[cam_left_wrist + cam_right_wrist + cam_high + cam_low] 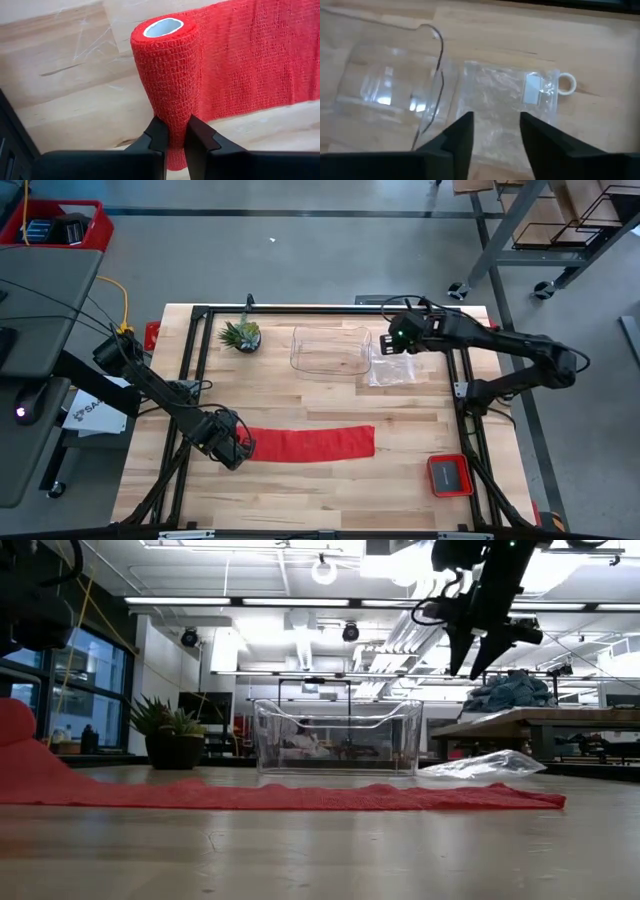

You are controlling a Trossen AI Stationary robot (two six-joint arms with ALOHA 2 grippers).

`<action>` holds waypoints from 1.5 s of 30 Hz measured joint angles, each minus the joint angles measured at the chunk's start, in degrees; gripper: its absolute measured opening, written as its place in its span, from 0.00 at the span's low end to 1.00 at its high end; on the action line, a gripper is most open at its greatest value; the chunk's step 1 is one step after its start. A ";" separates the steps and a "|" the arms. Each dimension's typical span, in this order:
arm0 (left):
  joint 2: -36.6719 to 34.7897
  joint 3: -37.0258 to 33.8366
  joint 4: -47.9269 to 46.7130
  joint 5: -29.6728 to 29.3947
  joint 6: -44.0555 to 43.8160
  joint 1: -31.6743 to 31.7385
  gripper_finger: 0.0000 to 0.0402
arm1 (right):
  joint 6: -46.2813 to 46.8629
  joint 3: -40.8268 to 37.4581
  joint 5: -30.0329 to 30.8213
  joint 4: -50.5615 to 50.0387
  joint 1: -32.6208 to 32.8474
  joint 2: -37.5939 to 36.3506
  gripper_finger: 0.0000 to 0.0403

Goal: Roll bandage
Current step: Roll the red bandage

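Note:
The bright red bandage is partly rolled. Its roll (167, 75), with a white core (164, 27), sits at the left end of the flat strip (315, 442), which lies on the wooden table. My left gripper (234, 448) is shut on the roll. In the low view the strip (300, 797) lies flat and rises at its left end (20, 745). My right gripper (400, 337) is open and empty, high above the clear plastic bag (505, 95) at the far right; it also shows in the low view (470, 655). My left gripper pinches the roll between its two fingers (159, 137) at the end of the roll nearest the wrist (173, 132). The fingers lie along the roll, one on each side. The strip runs off the roll's side (250, 60) and lies flat on the table.
A clear plastic container (330, 350) stands at the far middle, with a small potted plant (242, 335) to its left and the clear bag (392, 370) to its right. A small red square tray (450, 475) sits at the near right. A black frame (195, 360) edges the table.

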 joint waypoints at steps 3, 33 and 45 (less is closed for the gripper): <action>0.00 0.00 -1.37 0.05 -1.34 0.00 0.09 | -3.08 0.00 -1.87 0.35 0.19 -2.00 0.43; -1.39 0.00 -10.86 -0.18 -6.08 -0.01 0.45 | 0.69 0.00 -15.37 -0.88 16.20 -8.68 0.43; -2.71 -1.43 -14.38 0.01 -8.29 -0.04 0.20 | 9.72 0.00 -7.67 -0.94 28.43 -8.50 0.43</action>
